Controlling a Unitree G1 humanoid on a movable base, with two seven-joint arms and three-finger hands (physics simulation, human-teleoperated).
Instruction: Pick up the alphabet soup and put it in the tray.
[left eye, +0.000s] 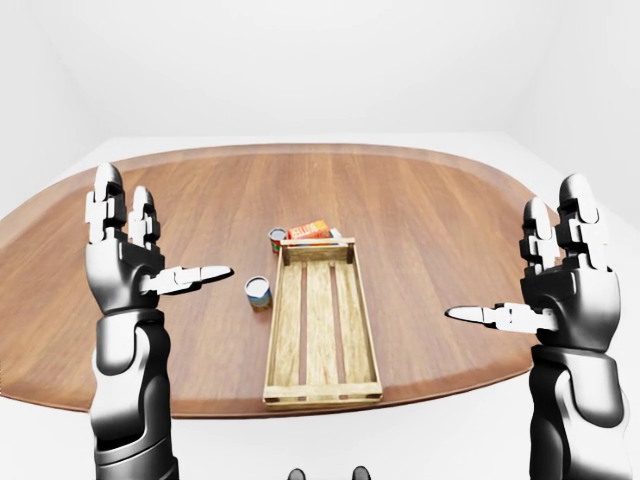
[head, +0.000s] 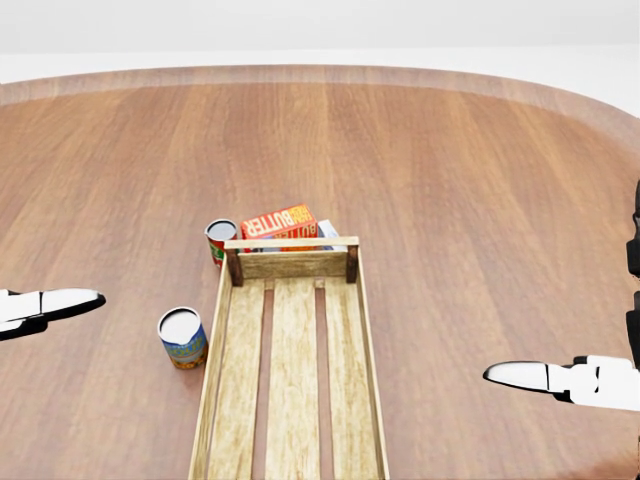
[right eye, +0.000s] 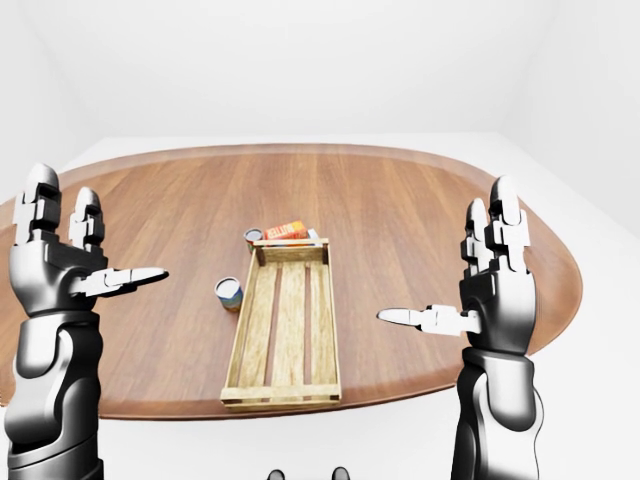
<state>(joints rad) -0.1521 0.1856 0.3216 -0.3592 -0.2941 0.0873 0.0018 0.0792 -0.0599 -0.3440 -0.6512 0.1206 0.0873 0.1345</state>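
The alphabet soup (head: 183, 338) is a small can with a blue and orange label, standing upright on the wooden table (head: 480, 200) just left of the tray. The tray (head: 292, 265) is a long slatted wooden crate, empty, and its near end runs off the bottom of the head view. My left hand (left eye: 165, 225) is raised, open, well left of the can and above the table. At the right my right hand (left eye: 515, 255) is also raised and open, off the tray's right side. Neither hand touches anything.
A red and green can (head: 220, 241) stands at the tray's top-left corner. Lying against the tray's top end is an orange butter box (head: 279, 221). The table's near edge (left eye: 200, 405) curves below the tray in the left-eye view.
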